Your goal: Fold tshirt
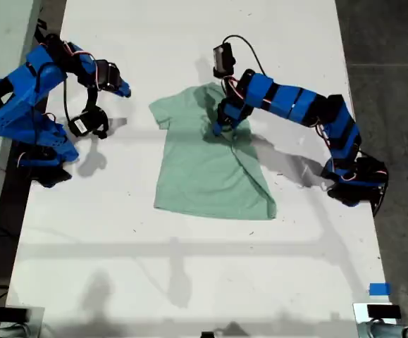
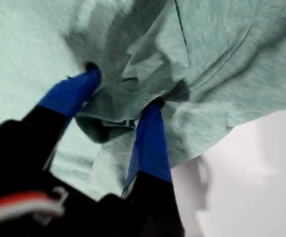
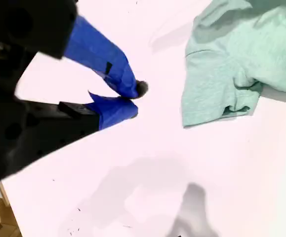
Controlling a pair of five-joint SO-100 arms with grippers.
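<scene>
The pale mint-green tshirt (image 1: 204,176) lies on the white table (image 1: 189,267), with the side toward the exterior view's right folded in over its body. My first gripper (image 1: 219,128) is down on the upper part of the shirt, and a raised bunch of the tshirt (image 2: 231,49) is pinched between its blue fingers (image 2: 150,138). My second gripper (image 1: 123,91) hangs over bare table toward the exterior view's left, apart from the shirt. Its second gripper (image 3: 133,98) fingertips are nearly together with nothing between them. One sleeve of the tshirt (image 3: 217,94) lies a short way off.
Blue tape marks (image 1: 378,289) sit near the table's front corner at the exterior view's right. Dark floor (image 1: 401,42) borders the table on that side. The arm bases stand at the table's two side edges in the exterior view.
</scene>
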